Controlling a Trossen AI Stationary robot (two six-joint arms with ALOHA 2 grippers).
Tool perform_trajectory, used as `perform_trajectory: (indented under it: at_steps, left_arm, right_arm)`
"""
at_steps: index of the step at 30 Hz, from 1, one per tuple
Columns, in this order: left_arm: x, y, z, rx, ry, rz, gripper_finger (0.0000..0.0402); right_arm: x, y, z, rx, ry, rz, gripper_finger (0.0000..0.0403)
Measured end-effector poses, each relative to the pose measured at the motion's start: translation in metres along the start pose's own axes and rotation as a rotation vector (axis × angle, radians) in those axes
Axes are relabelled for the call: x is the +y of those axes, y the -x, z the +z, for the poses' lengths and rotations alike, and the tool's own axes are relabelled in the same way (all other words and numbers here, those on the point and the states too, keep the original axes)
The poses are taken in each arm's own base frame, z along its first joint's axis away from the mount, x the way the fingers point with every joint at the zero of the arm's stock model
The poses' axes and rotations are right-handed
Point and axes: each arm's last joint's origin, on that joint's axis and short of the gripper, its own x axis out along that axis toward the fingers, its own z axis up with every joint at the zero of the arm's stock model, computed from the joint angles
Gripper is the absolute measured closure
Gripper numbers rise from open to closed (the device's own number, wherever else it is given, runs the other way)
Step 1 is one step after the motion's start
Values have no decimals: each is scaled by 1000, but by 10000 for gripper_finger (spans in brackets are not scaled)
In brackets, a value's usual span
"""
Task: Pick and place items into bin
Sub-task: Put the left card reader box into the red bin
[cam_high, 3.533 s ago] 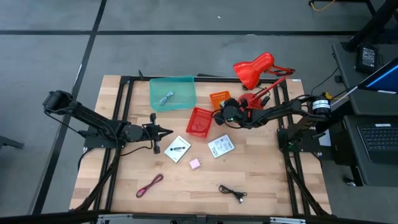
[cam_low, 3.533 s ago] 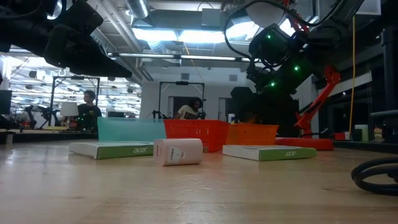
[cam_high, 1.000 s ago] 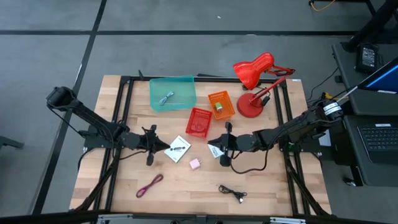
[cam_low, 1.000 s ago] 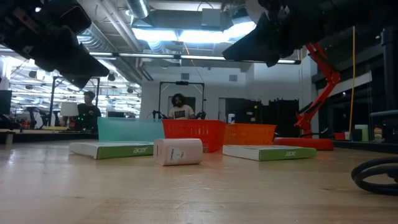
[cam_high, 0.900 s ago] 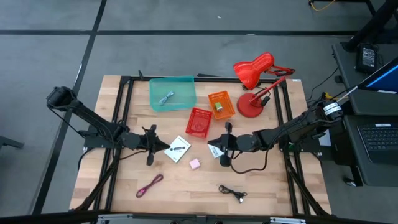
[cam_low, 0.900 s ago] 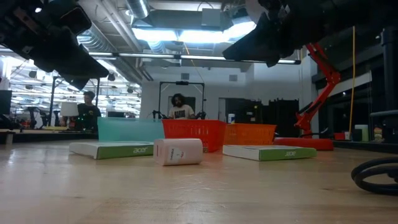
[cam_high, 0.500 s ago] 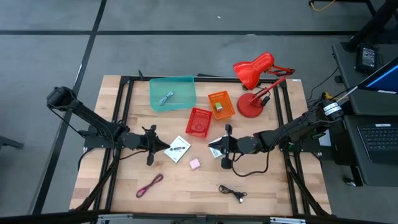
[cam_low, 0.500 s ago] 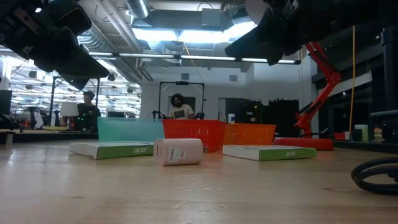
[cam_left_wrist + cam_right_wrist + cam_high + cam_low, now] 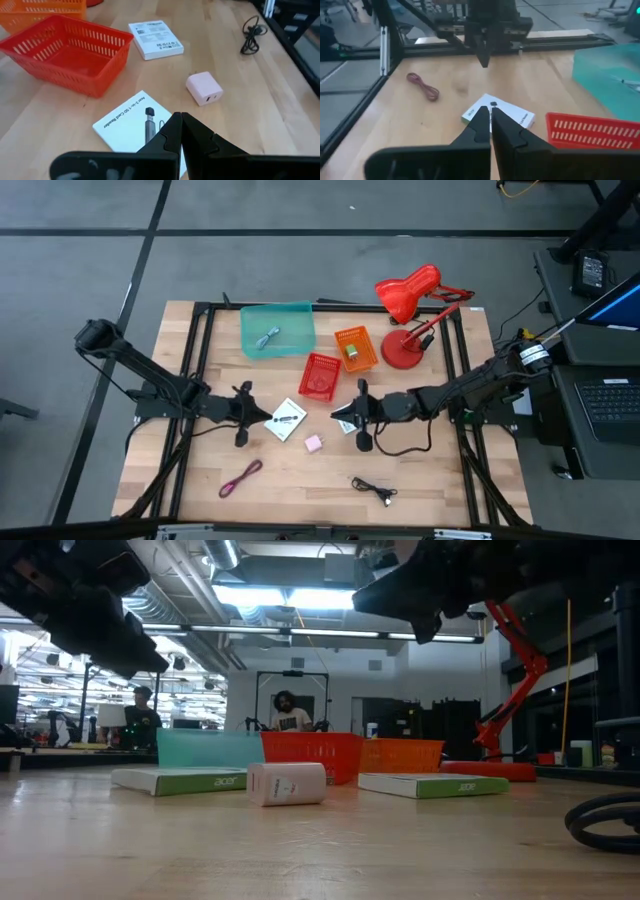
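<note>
In the high view the right end effector (image 9: 347,417) covers most of one white packet (image 9: 347,423). The black cable (image 9: 605,821) is cut off at the low view's edge. The teal bin holds a small light blue cable.

The surface (image 9: 420,470) is pale wood with a light grain. It carries 3 bins: a teal bin (image 9: 277,329), a red mesh basket (image 9: 321,376) and an orange mesh basket (image 9: 354,348). The 2 packets (image 9: 287,419) (image 9: 155,38) are white with black print; the low view shows a green edge band on each. The cube (image 9: 313,443) is pink. One cable (image 9: 240,477) is maroon, another (image 9: 373,490) black. The desk lamp (image 9: 408,305) is red. Both arms are dark.
</note>
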Motion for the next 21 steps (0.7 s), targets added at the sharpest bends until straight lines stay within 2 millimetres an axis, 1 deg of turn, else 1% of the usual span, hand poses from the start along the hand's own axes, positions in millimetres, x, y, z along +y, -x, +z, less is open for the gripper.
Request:
perform_trajectory:
  at_steps: [3,7,11,16,21]
  left_arm:
    - [-2,1,7,42,-21,17,398]
    - [-3,3,11,85,-35,36,398]
    - [-3,3,11,128,-26,72,398]
    - [-4,-4,6,192,-26,84,398]
    - [-7,-15,-6,291,4,68,398]
  right_arm:
    - [-3,-1,0,4,-10,-10,403]
    - [-3,-1,1,-1,-25,-11,403]
    - [0,-5,12,-10,-67,-9,403]
    - [4,-21,12,40,-53,-18,403]
    - [7,-39,0,88,-82,-31,403]
